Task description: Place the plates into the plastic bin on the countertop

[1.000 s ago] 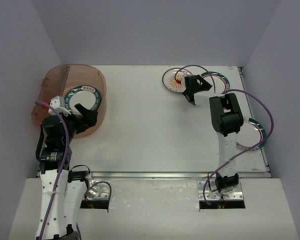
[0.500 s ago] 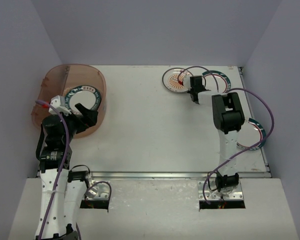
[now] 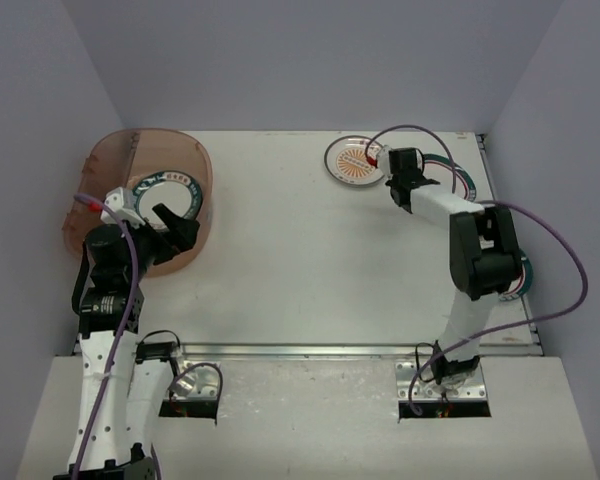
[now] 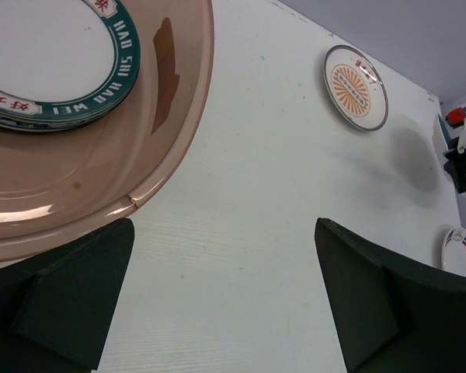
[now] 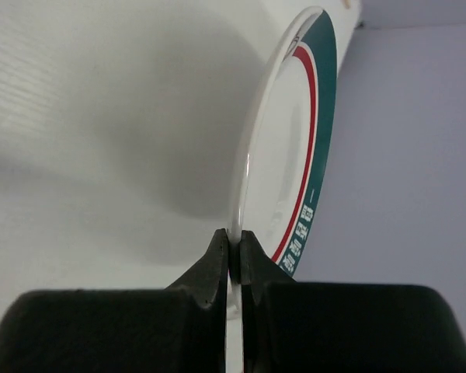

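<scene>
The translucent reddish plastic bin (image 3: 98,180) stands at the back left of the white countertop (image 3: 280,260). A teal-rimmed lettered plate (image 3: 168,195) lies in it. My left gripper (image 3: 148,212) hovers open over the bin's near right rim (image 4: 171,116), with that plate (image 4: 54,70) in the left wrist view; nothing sits between its fingers (image 4: 70,295). My right gripper (image 5: 234,260) is shut on the rim of a green-and-red rimmed plate (image 5: 295,155), which stands tilted on edge. From above that gripper (image 3: 417,170) and its plate (image 3: 452,172) are at the back right. An orange sunburst plate (image 3: 350,160) lies just left of them.
Another rimmed plate (image 3: 520,272) lies at the right edge, partly under the right arm's elbow. The orange sunburst plate (image 4: 355,76) and a further plate rim (image 4: 462,250) show in the left wrist view. Purple walls close off the back and sides. A metal rail (image 3: 300,350) runs along the front.
The right gripper has shut on the rim of the green-and-red plate and its arm has swung to the right, tipping the plate up. The left arm has barely moved.
</scene>
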Controlling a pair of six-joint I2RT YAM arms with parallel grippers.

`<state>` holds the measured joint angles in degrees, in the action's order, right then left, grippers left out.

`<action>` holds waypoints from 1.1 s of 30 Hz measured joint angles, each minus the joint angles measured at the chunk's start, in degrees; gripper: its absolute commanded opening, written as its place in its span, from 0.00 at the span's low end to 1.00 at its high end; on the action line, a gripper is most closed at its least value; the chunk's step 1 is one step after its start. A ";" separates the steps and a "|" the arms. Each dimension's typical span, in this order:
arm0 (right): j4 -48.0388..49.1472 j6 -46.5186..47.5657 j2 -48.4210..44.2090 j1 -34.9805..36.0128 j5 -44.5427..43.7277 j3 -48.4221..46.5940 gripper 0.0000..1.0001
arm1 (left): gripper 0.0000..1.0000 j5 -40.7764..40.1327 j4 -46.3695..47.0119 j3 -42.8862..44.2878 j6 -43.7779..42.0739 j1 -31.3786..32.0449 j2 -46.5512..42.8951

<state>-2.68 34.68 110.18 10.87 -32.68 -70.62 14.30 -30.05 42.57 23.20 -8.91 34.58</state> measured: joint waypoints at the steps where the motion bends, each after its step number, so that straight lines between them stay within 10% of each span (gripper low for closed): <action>1: -0.83 0.36 -3.80 1.27 -0.33 1.64 0.00 | 1.00 0.75 0.17 0.47 0.35 0.00 0.51; 14: 0.80 14.89 -34.17 44.07 25.10 12.38 0.00 | 1.00 26.17 17.12 6.84 23.07 0.00 16.49; 33: 0.70 23.21 -37.32 50.71 38.94 18.62 0.00 | 1.00 31.43 10.62 3.54 18.88 0.00 15.79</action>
<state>-1.98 57.89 72.86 61.58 6.26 -52.01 45.74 -19.43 46.11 42.08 -8.91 50.37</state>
